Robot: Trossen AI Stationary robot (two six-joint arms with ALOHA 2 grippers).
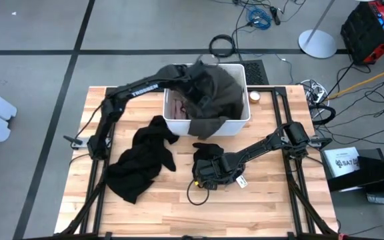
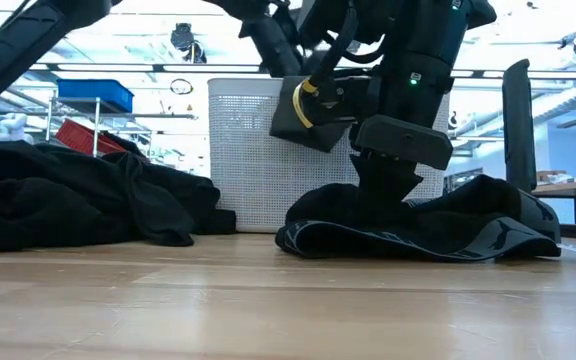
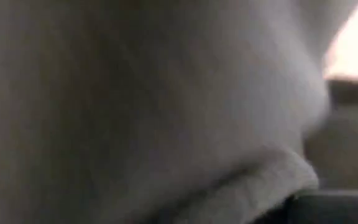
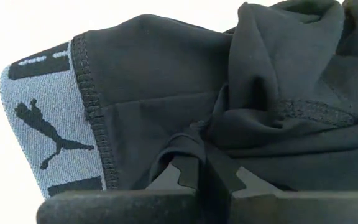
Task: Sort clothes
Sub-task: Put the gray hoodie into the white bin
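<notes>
A white bin (image 1: 237, 123) stands at the far middle of the table. A large dark olive garment (image 1: 215, 87) drapes over its rim and hangs down its near wall; a pale pink garment (image 1: 177, 107) lies inside. My left gripper (image 1: 195, 81) is over the bin, buried in the olive cloth, which fills the left wrist view. A black garment (image 1: 142, 159) lies spread on the table left of centre. A small black garment with a grey waistband (image 4: 48, 124) lies near the centre (image 2: 468, 235), and my right gripper (image 4: 202, 177) is shut on it. My right gripper pinches a raised fold of the small black garment (image 4: 197, 140) between its two fingers, away from the grey waistband. The fingers come from above, slanting down. The garment lies bunched on the table around them (image 2: 328, 238).
A small round object (image 1: 254, 97) sits on the table right of the bin. A white tag (image 1: 241, 181) and a dark cable loop (image 1: 193, 195) lie beside my right gripper. Bare wood (image 1: 179, 217) runs along the near edge.
</notes>
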